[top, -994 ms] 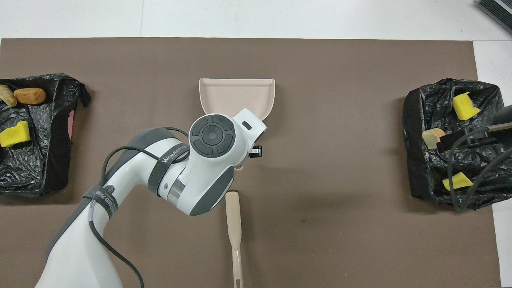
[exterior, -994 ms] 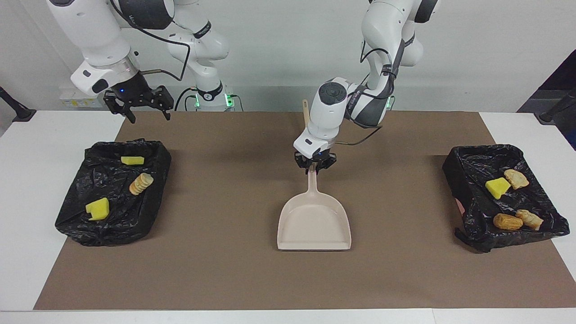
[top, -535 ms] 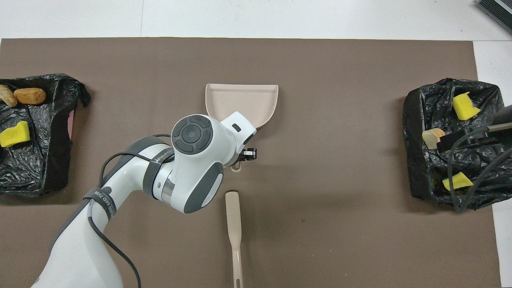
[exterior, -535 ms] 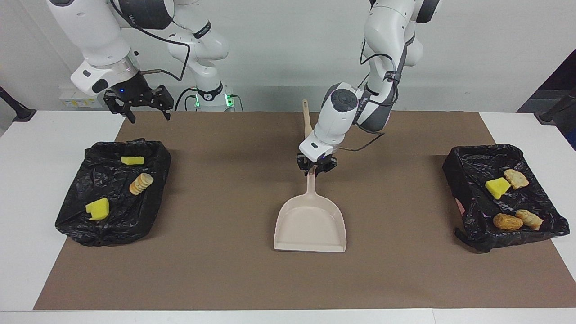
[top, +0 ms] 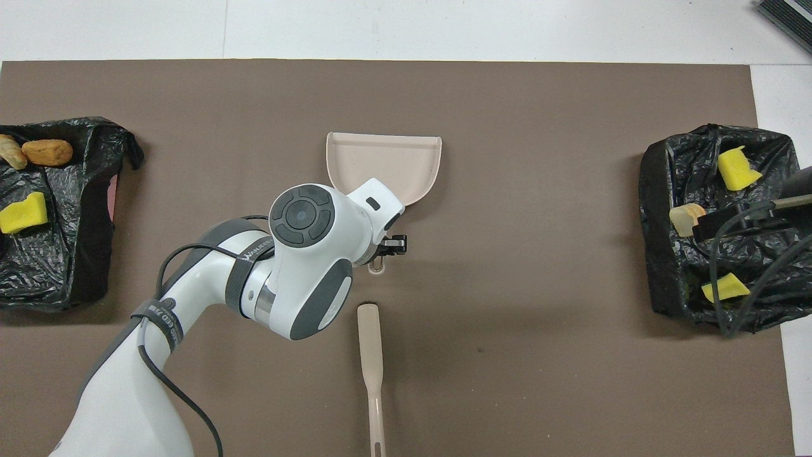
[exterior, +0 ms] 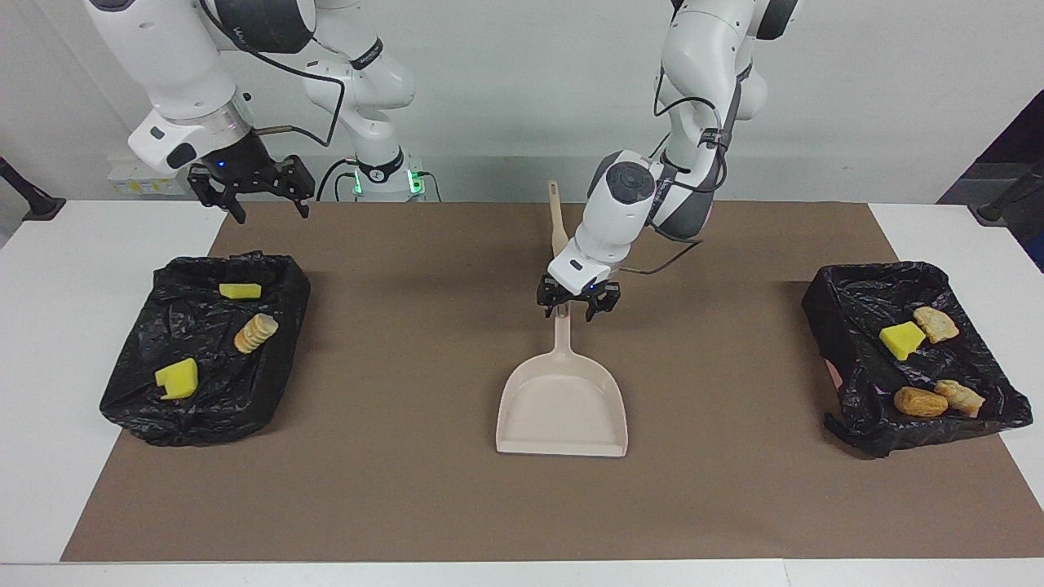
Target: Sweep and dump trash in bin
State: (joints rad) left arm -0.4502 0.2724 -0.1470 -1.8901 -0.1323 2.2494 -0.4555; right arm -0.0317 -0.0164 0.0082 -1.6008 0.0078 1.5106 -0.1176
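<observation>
Since a second ago, the left gripper [exterior: 577, 303] has let go of the dustpan [exterior: 563, 405]: its fingers were pinched on the handle and now stand spread to either side of it, low over the handle's end, and the pan has slid slightly toward the right arm's end of the table. The right gripper [exterior: 251, 189] hangs with its fingers apart, waiting high above the bin bag [exterior: 204, 350] at its own end.

The trash lies in two black bags. In that first bag are two bright yellow sponge chunks [exterior: 177, 379] and a ridged tan piece [exterior: 255, 332]. In the other bag [exterior: 913, 359], well off to the side of the left gripper, sit a yellow chunk [exterior: 901, 339], a pale crinkled piece [exterior: 935, 324] and two orange-tan pieces [exterior: 920, 401].

A brown mat [exterior: 408, 489] covers the white table [exterior: 49, 326], with a pale wall at the robots' backs. A beige brush handle [top: 370, 362] lies on the mat under the left arm, nearer the robots than the pan. In the overhead view the left arm's wrist covers the pan's handle.
</observation>
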